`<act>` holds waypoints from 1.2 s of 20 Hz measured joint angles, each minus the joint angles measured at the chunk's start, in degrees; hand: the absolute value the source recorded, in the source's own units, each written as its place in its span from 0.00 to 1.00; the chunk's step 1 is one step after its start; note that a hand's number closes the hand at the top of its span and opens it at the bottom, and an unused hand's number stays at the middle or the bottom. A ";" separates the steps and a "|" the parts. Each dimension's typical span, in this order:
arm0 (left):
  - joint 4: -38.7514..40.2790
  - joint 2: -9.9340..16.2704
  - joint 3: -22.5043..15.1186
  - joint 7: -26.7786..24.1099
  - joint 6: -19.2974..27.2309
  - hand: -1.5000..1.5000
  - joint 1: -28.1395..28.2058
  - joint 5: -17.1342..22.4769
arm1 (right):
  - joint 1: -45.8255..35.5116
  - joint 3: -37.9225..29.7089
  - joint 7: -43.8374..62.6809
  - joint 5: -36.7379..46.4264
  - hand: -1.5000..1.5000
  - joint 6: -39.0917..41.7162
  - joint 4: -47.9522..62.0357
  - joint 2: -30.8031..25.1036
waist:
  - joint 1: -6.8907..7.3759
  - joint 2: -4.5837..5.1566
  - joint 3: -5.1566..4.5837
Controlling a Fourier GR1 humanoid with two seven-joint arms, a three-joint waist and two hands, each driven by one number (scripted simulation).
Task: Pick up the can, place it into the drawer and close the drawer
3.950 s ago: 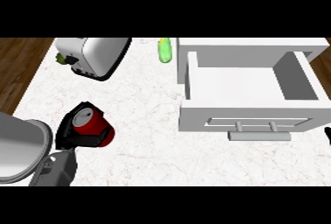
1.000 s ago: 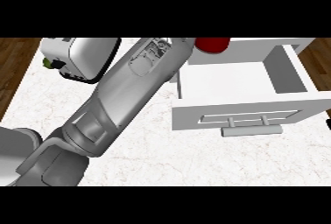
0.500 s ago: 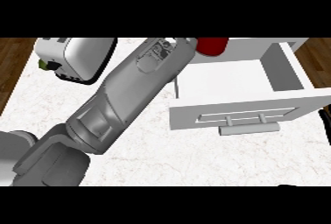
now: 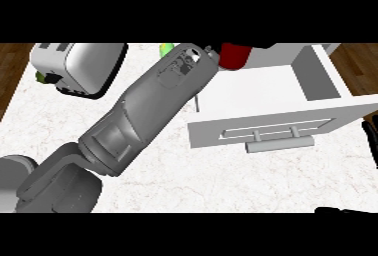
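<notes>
The red can (image 4: 235,56) hangs at the picture's top, over the back left corner of the open white drawer (image 4: 322,75). My left forearm runs from the lower left up to it. Only a small dark part of the left hand (image 4: 215,50) shows beside the can, and that hand is shut on the can. The drawer stands pulled out, its front panel and handle (image 4: 280,145) facing me, and its inside is bare white. Black parts of my right hand (image 4: 370,135) show at the right edge, beside the drawer front.
A white toaster (image 4: 81,67) stands at the back left of the marble counter (image 4: 221,180). A green bottle (image 4: 167,48) peeks out behind my left forearm. Wooden floor lies beyond the counter's left and right edges.
Four seconds ago the can stood on the counter at the lower left with my left hand at it. It has since been lifted to the drawer's back corner. In the last second it barely shifted.
</notes>
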 measured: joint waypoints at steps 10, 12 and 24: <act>2.37 0.00 -4.35 -3.55 2.88 0.00 2.06 2.01 | -2.58 0.53 0.30 0.35 0.00 0.09 0.92 -0.77 | -1.11 0.47 0.00; 2.76 0.01 -4.71 -3.71 3.64 0.00 2.09 2.59 | -2.77 0.56 0.19 0.48 0.00 0.05 1.11 -0.79 | -1.17 0.47 -0.01; 3.24 0.01 -5.67 -5.99 7.68 0.00 2.87 6.45 | -2.92 0.13 -0.22 2.43 0.00 0.09 -1.47 -2.39 | -1.45 0.46 -0.04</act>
